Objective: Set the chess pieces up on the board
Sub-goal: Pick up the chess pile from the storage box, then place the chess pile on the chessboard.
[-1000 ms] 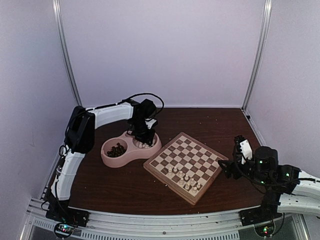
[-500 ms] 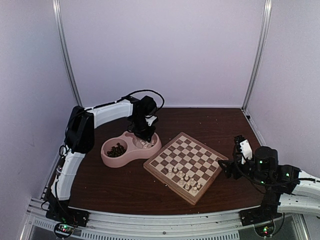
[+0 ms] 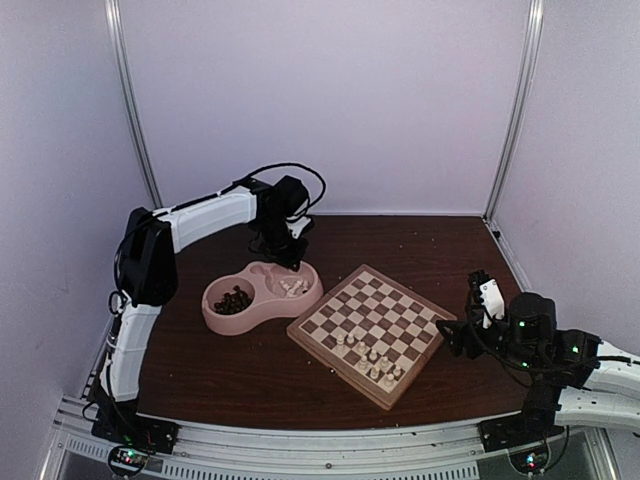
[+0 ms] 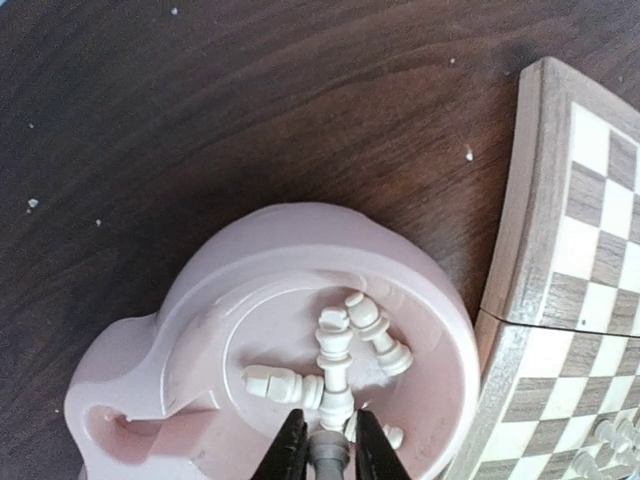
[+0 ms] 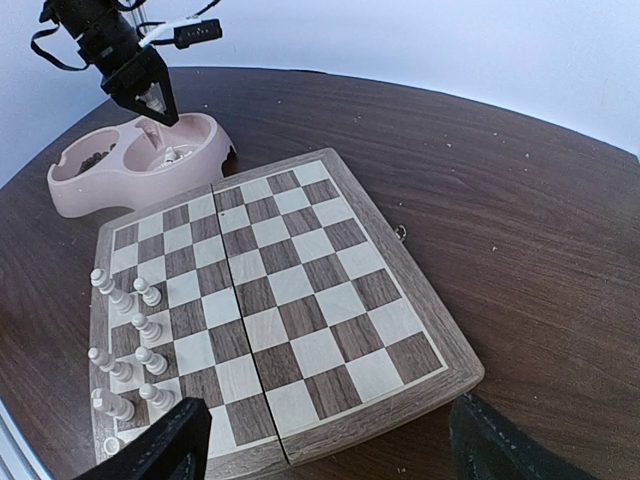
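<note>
My left gripper is shut on the base of a cream-white chess piece, held above the right bowl of the pink dish. Loose white pieces lie in that bowl beneath it. From above, the left gripper hangs over the back of the dish. The board lies to the right, with several white pieces standing near its front corner. My right gripper stands open and empty at the board's near edge, with those pieces to its left.
The dish's left bowl holds dark pieces. The brown table is walled by pale panels on three sides. Small white crumbs dot the tabletop behind the dish.
The left gripper has closed on a white piece in the right bowl and risen up from the dish. The right arm has not moved.
</note>
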